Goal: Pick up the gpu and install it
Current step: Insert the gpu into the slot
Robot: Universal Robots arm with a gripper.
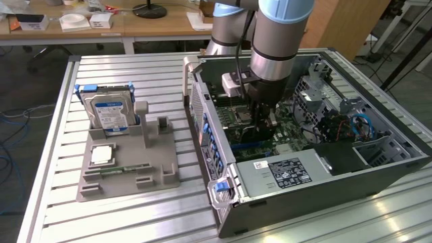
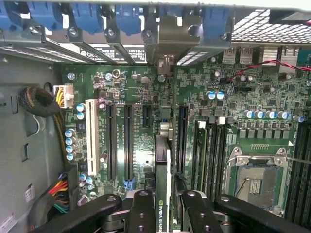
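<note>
GPU is held edge-on in the tool, whose two fingers are partly closed on the card's upper edge. The card hangs inside the open computer case, above the motherboard, with its bracket end toward the rear slot covers. The arm reaches down into the case from above. On the worktop, the grey fixture carries the hard drive.

Judgement: insertion step in hand. The card appears to sit between the long black expansion slots and the memory slots; whether its edge is already in a slot cannot be told. To do it well: keep the card square to the board, line the bracket up with the open rear bay, press straight down without tilt.
</note>
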